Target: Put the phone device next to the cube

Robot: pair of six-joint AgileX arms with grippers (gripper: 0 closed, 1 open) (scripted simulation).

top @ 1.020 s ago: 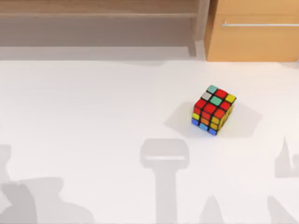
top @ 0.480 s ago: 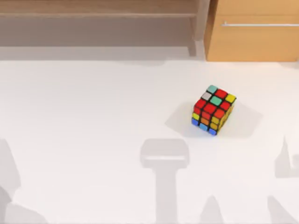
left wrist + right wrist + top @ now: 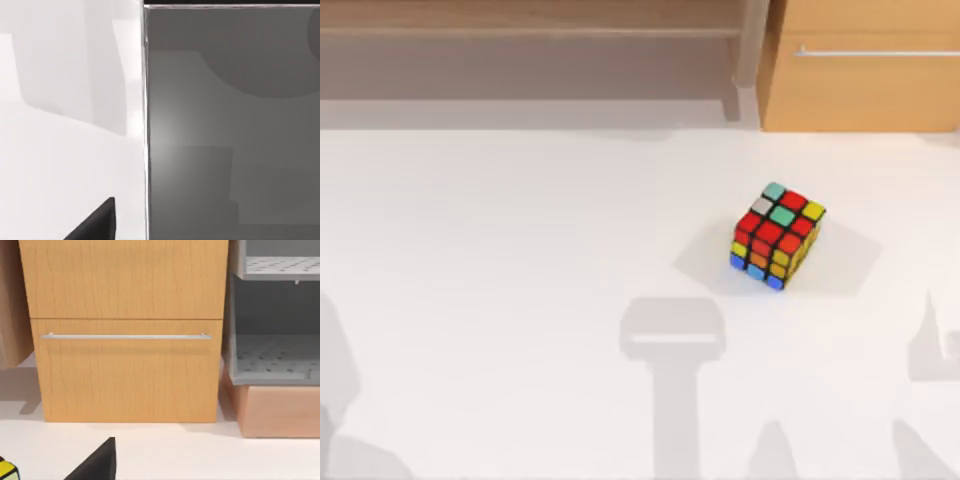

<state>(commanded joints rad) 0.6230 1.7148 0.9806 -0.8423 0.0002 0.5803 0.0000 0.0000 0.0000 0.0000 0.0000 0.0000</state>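
White tabletop (image 3: 520, 280) carries the cube (image 3: 777, 235) right of centre in the top view — resting on one face, turned slightly askew to the table edges, red stickers dominant on its upper face, with green, yellow and white among them. A wooden drawer cabinet (image 3: 865, 65) with a horizontal metal handle (image 3: 875, 52) stands at the back right, well apart from the cube; a low wooden shelf (image 3: 530, 25) runs along the back left.

My left wrist view looks close onto a grey glossy flat surface (image 3: 230, 130) with a thin bright rim, lying on the white table — it matches the phone device, though I cannot confirm it. A dark finger (image 3: 97, 222) of my left gripper shows at the frame's edge (one tip only); I cannot tell how far that gripper is spread or whether it grasps anything.

My right wrist view faces the drawer cabinet and a grey perforated rack (image 3: 275, 355) beside it. One dark finger (image 3: 97, 462) is visible; its spread cannot be determined. A yellow corner of the cube sits near it.
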